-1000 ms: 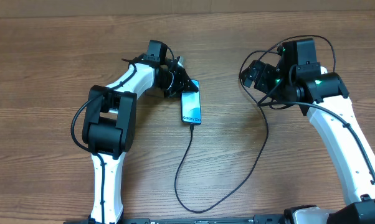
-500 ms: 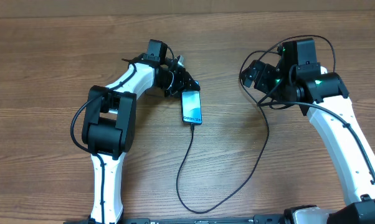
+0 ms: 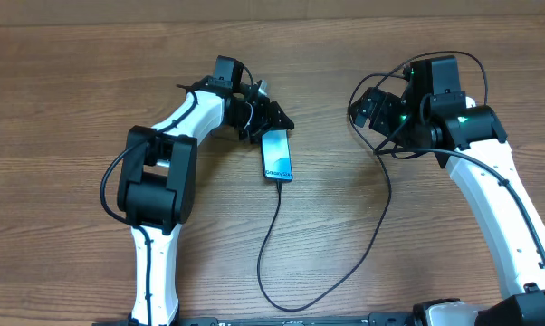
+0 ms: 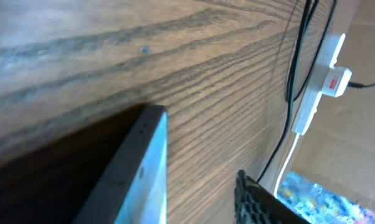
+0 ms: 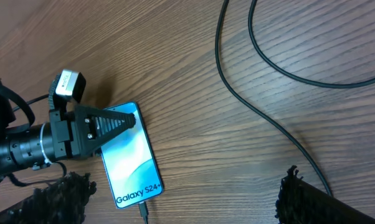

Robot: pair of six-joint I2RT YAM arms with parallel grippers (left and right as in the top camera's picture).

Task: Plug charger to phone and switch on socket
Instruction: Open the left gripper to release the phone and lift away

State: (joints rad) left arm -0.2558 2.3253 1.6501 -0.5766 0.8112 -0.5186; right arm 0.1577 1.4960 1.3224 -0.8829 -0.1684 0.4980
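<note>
Two grippers: the left [image 3: 274, 119] is opening over the phone's top; the right [image 3: 365, 107] hangs spread, right of it. Tugging the phone could unplug the charger [image 3: 272, 235].

The phone [image 3: 277, 156] is teal, charger [image 3: 260, 263] black, socket [image 4: 309, 109] white with red, table [image 3: 73, 91] brown wood-grain.

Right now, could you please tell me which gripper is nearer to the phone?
Left. The left gripper is at the phone's far end, over its top edge. The right gripper is well off to the phone's right, not touching it.
</note>
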